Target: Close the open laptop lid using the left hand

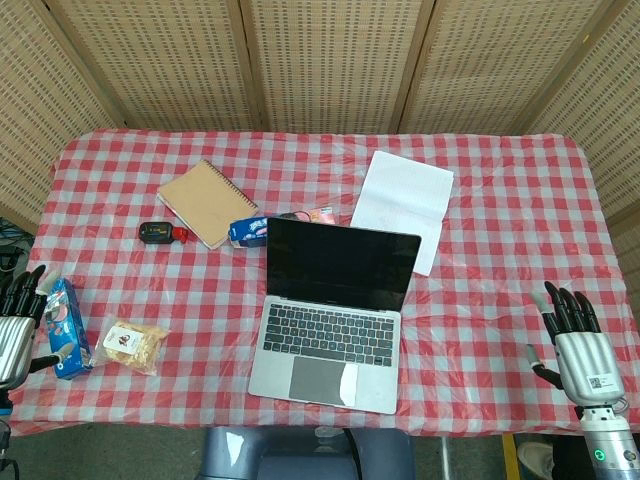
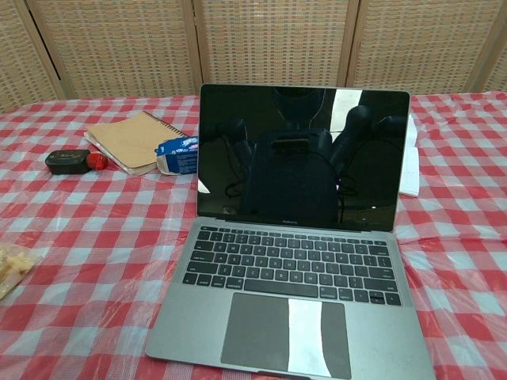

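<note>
Laptop (image 2: 295, 237), lid raised with a dark screen, sits at the near middle of the checked worktop (image 1: 500, 300), well to the right of the left robot hand (image 1: 15, 325) and well to the left of the right robot hand (image 1: 575, 345). Both robot hands hover above the side edges, fingers spread and holding nothing. Just beside the left robot hand lie a blue packet (image 1: 66, 328) and a snack bag (image 1: 132, 344); beyond the lid lie a notebook (image 1: 208, 201) and white paper (image 1: 403, 205).

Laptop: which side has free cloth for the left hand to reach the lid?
Free: cloth between snack bag and laptop; also between laptop and right hand. Crowded: behind the lid, by notebook, small carton, white paper.
</note>
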Controlling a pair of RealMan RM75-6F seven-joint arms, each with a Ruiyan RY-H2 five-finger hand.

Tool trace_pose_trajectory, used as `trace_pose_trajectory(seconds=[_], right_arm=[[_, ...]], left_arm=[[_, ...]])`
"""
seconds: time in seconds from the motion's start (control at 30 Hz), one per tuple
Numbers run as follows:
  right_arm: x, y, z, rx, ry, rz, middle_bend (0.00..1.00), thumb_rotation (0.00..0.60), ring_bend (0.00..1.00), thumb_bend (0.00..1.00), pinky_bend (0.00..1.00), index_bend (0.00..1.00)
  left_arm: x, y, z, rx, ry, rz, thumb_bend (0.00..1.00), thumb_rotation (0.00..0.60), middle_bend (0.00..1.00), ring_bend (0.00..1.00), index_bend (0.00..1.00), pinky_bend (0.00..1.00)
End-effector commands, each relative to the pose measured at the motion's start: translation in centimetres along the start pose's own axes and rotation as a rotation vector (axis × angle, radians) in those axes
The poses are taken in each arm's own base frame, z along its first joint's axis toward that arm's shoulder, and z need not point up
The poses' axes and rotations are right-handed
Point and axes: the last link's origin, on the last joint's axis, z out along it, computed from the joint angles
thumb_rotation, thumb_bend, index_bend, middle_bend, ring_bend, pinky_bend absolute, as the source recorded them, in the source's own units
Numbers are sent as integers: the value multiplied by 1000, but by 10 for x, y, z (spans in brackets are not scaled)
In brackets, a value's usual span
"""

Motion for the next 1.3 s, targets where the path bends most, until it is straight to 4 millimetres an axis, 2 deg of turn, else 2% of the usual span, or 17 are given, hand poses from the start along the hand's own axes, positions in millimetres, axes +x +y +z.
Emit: trace_pose_trajectory(seconds=[0.03,0.53,1.3], right_arm=[[0,-1,0,4,2,8,0,600,0,639,0,0],[1,1,-1,6,10,14,0,600,0,716,0,0],[1,-2,-1,17,24,4,0,600,0,731,0,0]], left_arm=[[0,0,0,-1,0,2,90,600,0,0,0,0],[-1,2,0,-12,-20,-12,94,600,0,0,0,0],[-1,11,3,-50,-35,-8,97,600,0,0,0,0]])
